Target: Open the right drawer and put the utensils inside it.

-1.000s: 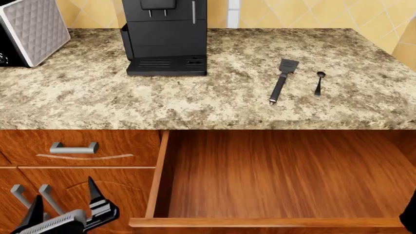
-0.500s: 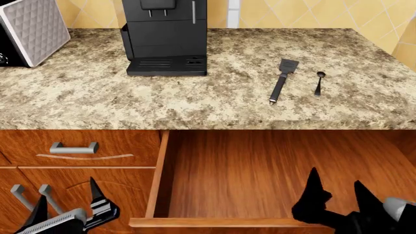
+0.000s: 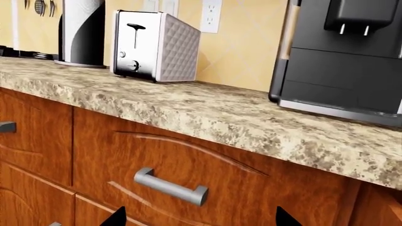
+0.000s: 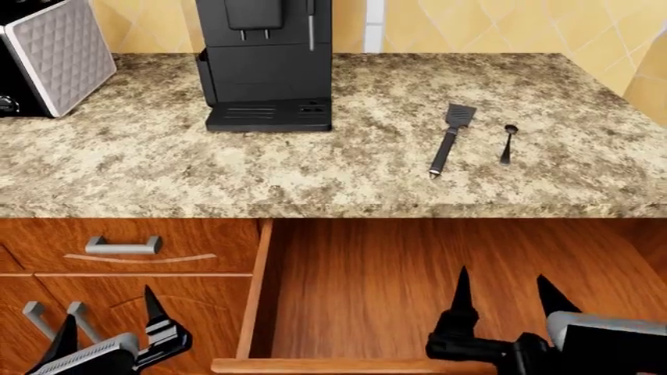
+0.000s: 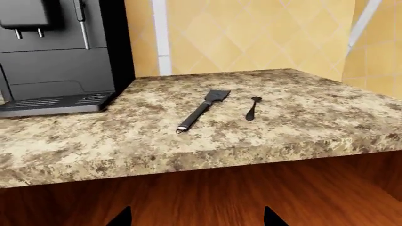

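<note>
While both arms are cropped | right hand agape, empty; left hand agape, empty; right drawer front hidden.

You won't find any readable text, label, brand, number or sign in these views. The black coffee machine at the counter's back edge has a plain front, and in the wrist views too its panels carry no lettering. The toaster towards the counter's left end shows only a lever and a knob, with no marking you could read. The wall outlet above the counter's back edge is blank, and the drawer fronts carry only bare metal handles.
</note>
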Controlling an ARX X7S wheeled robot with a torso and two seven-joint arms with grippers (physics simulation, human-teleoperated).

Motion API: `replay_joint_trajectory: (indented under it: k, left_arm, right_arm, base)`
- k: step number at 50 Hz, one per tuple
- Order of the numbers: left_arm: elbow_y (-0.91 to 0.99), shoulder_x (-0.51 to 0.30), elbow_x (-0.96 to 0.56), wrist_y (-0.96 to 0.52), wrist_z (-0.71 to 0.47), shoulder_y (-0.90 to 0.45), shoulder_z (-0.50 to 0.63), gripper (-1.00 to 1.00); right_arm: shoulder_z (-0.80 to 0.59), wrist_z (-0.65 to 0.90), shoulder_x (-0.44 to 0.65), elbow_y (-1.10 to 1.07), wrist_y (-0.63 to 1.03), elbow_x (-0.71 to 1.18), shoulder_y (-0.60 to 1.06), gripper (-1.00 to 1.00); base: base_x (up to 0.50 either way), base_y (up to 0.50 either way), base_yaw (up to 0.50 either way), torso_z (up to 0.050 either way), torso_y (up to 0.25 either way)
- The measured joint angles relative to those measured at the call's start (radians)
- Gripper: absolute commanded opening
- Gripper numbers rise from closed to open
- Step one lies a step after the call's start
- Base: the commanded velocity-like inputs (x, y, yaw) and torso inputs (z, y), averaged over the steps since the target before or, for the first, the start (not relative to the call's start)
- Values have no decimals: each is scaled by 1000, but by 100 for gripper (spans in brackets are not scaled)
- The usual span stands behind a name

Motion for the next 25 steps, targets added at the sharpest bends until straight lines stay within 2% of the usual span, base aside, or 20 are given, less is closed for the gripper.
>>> replay_joint_trajectory:
  k: [4, 7, 12, 16, 20, 25]
  left_arm:
    - [-1, -1, -2, 0, -2, 0, 0, 100]
    - [-2, -2, -2, -1, -3, 0, 1, 100]
    - [-2, -4, -4, -1, -4, 1, 2, 100]
    - [-7, -6, -6, -3, -5, -1, 2, 100]
    - [-18, -6, -8, -6, -5, -8, 4, 100]
    - [-27, -8, -11, -10, -4, -15, 6, 100]
  right_arm:
    - [-12, 7, 5, -8, 0, -9, 1, 100]
    - [49, 85, 86, -6, 21, 70, 77, 100]
    - [138, 216, 356, 67, 32, 394, 304, 100]
    - [132, 290, 512, 132, 49, 699, 489, 100]
    - [81, 348, 604, 205, 86, 908, 683, 100]
    - [1, 402, 653, 304, 149, 1072, 909, 100]
  base:
    - [0, 0, 0, 50, 0]
    - [0, 0, 0, 50, 0]
    - [0, 0, 0, 50, 0]
    - [0, 0, 0, 50, 0]
    - [0, 0, 0, 50, 0]
    - [0, 0, 0, 50, 0]
